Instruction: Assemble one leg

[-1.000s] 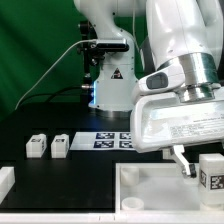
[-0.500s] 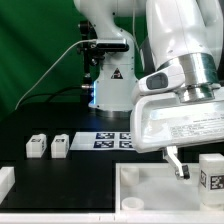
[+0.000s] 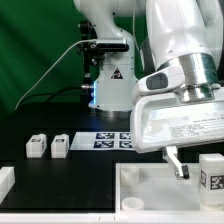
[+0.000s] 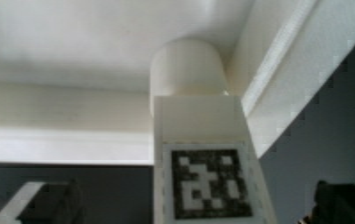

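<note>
leg (image 3: pixel 211 172): white blocky post, upright, black-and-white tag facing camera, 4 o'clock in exterior view. spare legs (image 3: pixel 37 146) (image 3: pixel 61 146) side by side, 8 o'clock.

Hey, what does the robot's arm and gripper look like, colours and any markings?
The arm is glossy white with rounded segments and a grey ring at the wrist. The gripper has a boxy white body with faint grey lettering and slim white fingers with small dark tips.

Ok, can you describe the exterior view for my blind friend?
At the exterior view's right, a big white gripper hangs close to an upright white leg with a black-and-white tag, by a white tray. At its left, two more legs sit on the black table.
</note>
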Motion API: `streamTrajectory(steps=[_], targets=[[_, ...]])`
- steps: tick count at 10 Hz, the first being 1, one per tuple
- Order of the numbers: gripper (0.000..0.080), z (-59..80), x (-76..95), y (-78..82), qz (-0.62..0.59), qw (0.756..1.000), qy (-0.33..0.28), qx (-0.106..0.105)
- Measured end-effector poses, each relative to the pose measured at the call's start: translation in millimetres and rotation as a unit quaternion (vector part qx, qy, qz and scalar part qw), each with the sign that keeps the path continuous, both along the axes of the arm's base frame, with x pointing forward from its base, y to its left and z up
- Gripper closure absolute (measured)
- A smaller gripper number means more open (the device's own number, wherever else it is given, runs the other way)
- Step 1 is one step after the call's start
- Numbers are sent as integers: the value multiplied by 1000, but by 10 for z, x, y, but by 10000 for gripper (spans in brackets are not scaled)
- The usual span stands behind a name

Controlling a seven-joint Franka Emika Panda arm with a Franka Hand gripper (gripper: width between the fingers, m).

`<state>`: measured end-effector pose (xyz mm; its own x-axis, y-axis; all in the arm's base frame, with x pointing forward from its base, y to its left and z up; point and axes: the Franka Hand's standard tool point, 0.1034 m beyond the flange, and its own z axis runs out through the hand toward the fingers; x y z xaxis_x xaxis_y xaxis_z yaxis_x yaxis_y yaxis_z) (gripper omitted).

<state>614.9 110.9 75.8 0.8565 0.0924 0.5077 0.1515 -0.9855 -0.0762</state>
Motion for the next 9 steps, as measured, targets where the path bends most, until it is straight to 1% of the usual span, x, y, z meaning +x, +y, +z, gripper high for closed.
streamTrajectory(steps=[1, 2, 3, 4, 5, 7, 8, 9], targets=[[151, 63, 0, 32, -8, 1000, 24, 8], [151, 83, 16, 91, -11, 998, 57, 16], [151, 96, 66, 79, -12, 997, 69, 18], [151, 62, 69, 49, -10, 995, 102, 18], [151, 55, 71, 59, -5, 987, 157, 20], [151, 28, 97, 31, 4, 972, 233, 22], [151, 38, 157, 34, 3, 973, 230, 24], [151, 27, 145, 36, 3, 973, 230, 24]])
